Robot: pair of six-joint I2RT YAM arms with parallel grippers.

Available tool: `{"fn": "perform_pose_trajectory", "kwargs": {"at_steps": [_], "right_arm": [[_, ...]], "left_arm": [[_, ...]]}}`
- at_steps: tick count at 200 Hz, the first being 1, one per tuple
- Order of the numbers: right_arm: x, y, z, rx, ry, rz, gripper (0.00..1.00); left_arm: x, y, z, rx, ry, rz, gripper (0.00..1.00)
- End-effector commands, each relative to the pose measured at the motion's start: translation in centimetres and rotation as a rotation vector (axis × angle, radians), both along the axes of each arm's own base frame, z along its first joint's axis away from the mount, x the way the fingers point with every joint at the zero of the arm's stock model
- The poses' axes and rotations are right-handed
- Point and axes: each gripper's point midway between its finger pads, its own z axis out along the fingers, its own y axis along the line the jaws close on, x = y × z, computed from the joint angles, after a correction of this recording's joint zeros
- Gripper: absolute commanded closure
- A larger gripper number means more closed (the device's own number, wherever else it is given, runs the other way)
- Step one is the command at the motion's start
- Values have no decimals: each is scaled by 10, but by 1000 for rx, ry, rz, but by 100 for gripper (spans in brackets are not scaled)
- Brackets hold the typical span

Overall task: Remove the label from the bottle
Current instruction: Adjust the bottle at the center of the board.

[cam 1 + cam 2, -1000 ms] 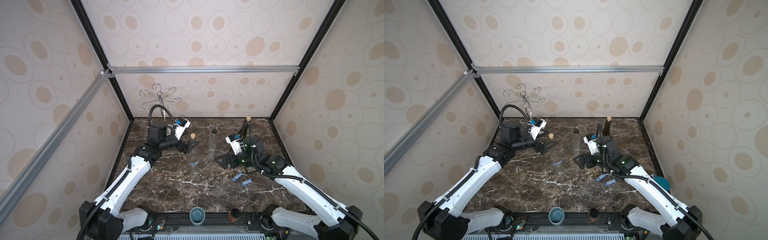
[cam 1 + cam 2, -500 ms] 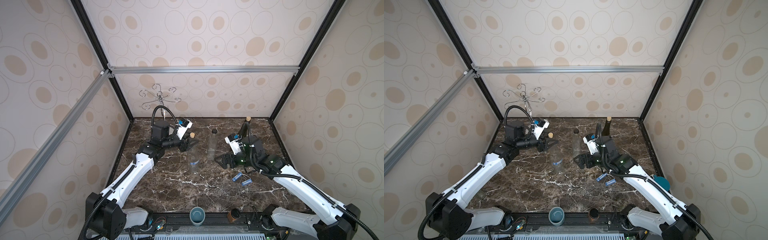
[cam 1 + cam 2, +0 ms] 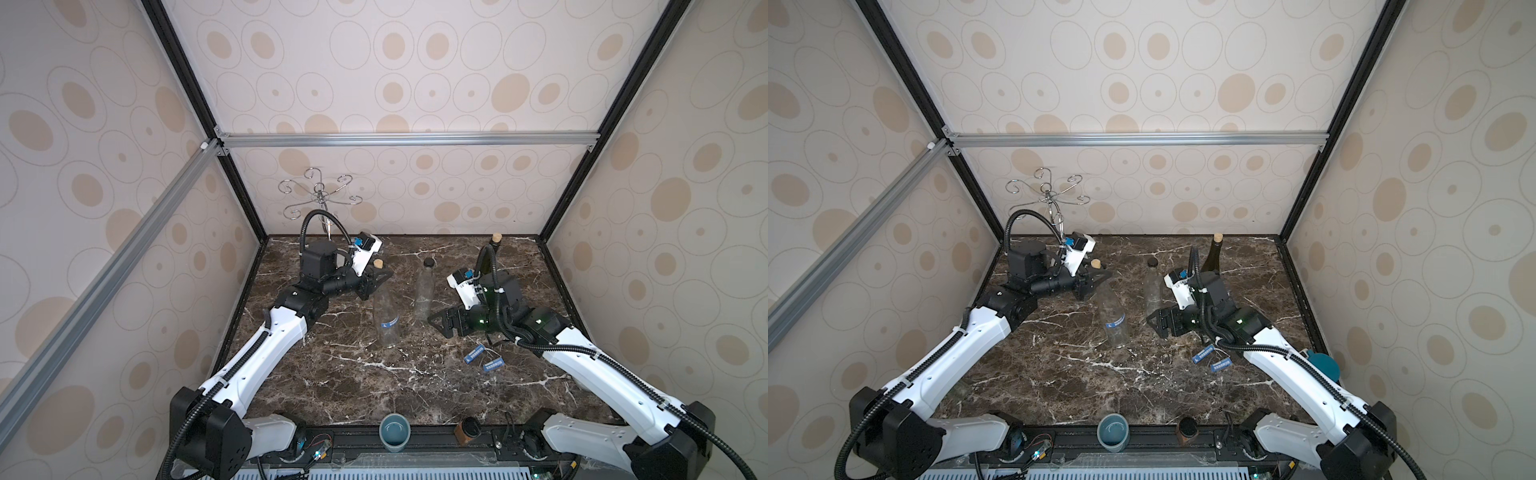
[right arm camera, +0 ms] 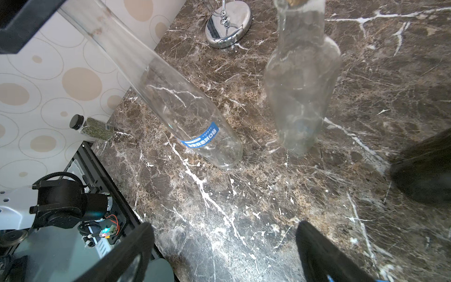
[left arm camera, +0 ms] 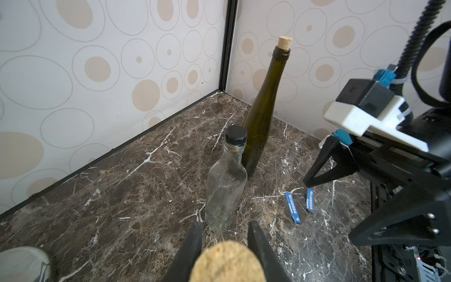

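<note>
Closed now where it stood spread a second ago, the left gripper (image 3: 379,277) pinches the neck of the bottle (image 3: 385,309) just under its cork (image 3: 378,262); the right gripper (image 3: 437,323) hangs with jaws wide apart, just beside a second clear bottle (image 3: 424,291) and clear of the first; the held bottle stands on its base mid-table, long axis near upright, cork end uppermost; its blue label (image 4: 201,138) sits low on the body, in plain sight of the right wrist view; dark, white-veined marble table (image 3: 332,374); walls (image 3: 415,62) papered with beige circles.
</note>
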Motion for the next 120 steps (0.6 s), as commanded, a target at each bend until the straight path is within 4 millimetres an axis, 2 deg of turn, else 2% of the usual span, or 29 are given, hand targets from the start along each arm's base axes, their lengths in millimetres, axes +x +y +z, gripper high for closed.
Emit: {"fn": "perform_pose_trajectory", "kwargs": {"at_steps": [1, 52, 120], "right_arm": [[5, 2, 13, 9, -38, 12, 6], [14, 8, 19, 25, -44, 4, 7], [23, 21, 20, 43, -35, 33, 9]], "left_arm": [[2, 10, 41, -27, -84, 62, 82], [2, 22, 71, -81, -82, 157, 86], [6, 36, 77, -75, -61, 398, 92]]}}
